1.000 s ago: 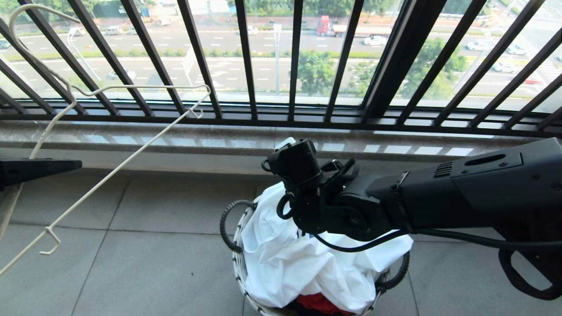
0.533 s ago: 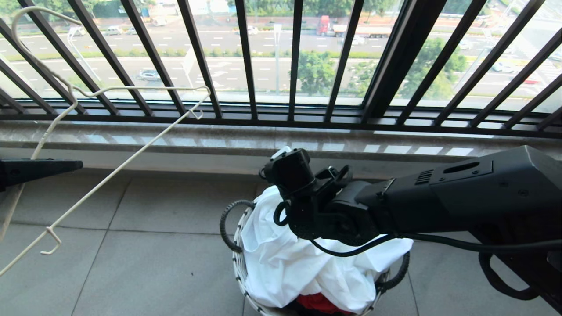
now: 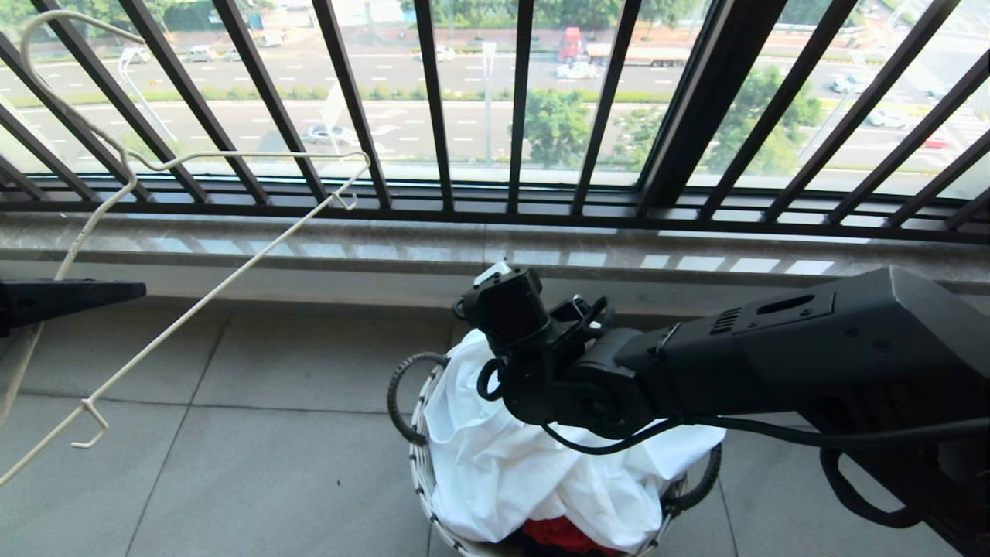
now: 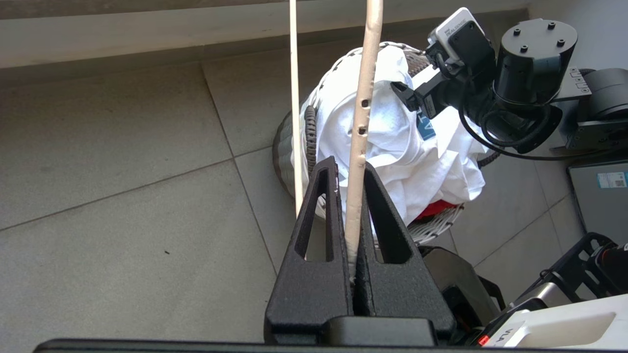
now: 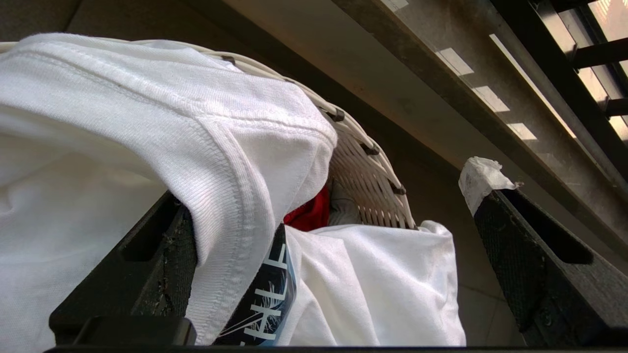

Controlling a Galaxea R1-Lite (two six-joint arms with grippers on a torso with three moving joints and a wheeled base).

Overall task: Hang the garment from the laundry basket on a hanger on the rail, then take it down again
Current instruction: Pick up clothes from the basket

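The wide-open right gripper (image 5: 338, 235) straddles the white T-shirt (image 3: 534, 472) heaped over a red garment (image 3: 561, 532) in the round white woven basket (image 3: 421, 472), while the closed left gripper (image 4: 349, 196) clamps the cream wire hanger (image 4: 360, 122).

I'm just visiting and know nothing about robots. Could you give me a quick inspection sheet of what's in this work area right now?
Surface: grey tiled floor.
Job's things: white T-shirt heaped in the round woven laundry basket, spilling over its rim; cream wire hanger held up at the left; no rail in view.
Clutter: red garment under the T-shirt.
Grippers: left gripper shut on the hanger's wire; right gripper open, one finger under a fold of the T-shirt.
Cables: black cable looping under the right arm, over the basket.
Surroundings: stone sill, black barred window railing, road with cars beyond.
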